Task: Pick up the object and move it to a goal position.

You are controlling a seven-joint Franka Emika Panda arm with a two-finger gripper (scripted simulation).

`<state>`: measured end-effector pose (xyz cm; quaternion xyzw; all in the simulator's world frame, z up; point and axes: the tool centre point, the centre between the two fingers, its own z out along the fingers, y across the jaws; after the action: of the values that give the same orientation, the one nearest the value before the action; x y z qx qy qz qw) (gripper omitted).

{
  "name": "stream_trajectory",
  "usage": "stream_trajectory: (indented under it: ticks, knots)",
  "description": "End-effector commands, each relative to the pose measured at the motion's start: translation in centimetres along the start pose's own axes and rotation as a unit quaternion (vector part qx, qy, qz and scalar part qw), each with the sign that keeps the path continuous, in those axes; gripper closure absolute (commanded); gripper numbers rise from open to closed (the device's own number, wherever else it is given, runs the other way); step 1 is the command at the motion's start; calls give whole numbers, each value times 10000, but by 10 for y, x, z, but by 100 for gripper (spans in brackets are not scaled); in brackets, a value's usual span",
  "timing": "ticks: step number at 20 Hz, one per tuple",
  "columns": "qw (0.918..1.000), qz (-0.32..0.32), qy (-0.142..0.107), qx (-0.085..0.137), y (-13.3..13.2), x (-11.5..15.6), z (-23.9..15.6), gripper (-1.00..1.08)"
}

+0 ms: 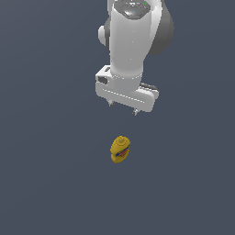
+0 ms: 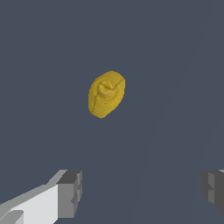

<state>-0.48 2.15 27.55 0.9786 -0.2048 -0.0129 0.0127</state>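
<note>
Below the tool [image 1: 122, 108], standing upright on the plain dark bench [image 1: 41, 183], is the bottle [image 1: 120, 149], well apart from the fingertips and offset toward the near side of the exterior view. The tool hangs above it with its jaws spread wide and nothing between them; the wrist view shows both grey pads [image 2: 70, 192] far apart at the frame edges, and the bottle [image 2: 106, 93] lies outside the gap between them, seen from above with its round nozzle cap facing the camera. The step in hand appears to be the approach before the grasp. To do it well, first shift the tool sideways until the bottle sits centred between the pads in the wrist view, and only then descend; a descent from the present offset would likely land one finger on the cap or tip the bottle. The body looks oval from above, so align the jaws to close across its narrower axis for a stable hold. Lower until the pads bracket the body below the shoulder, not the tapering cap, and close gently, as a squeeze bottle may deform. No goal marker is visible in either view. A label [image 1: 121, 154] with red and blue markings shows on the front of the bottle in the exterior view, but any writing or brand on it is too small to read.
</note>
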Motion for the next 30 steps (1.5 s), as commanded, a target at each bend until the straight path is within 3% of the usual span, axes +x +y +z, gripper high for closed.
stream_trajectory:
  ticks: [1, 7, 17, 24, 30]
  knots:
    - [9994, 358, 8, 26, -4, 10, 5, -92]
    - [9928, 1194, 23, 81, -12, 34, 19, -92]
    - [9717, 2355, 44, 147, -23, 65, 42, -92]
    - [9610, 2759, 52, 169, -26, 76, 51, -92]
    - [9592, 2821, 51, 170, -27, 77, 53, -92]
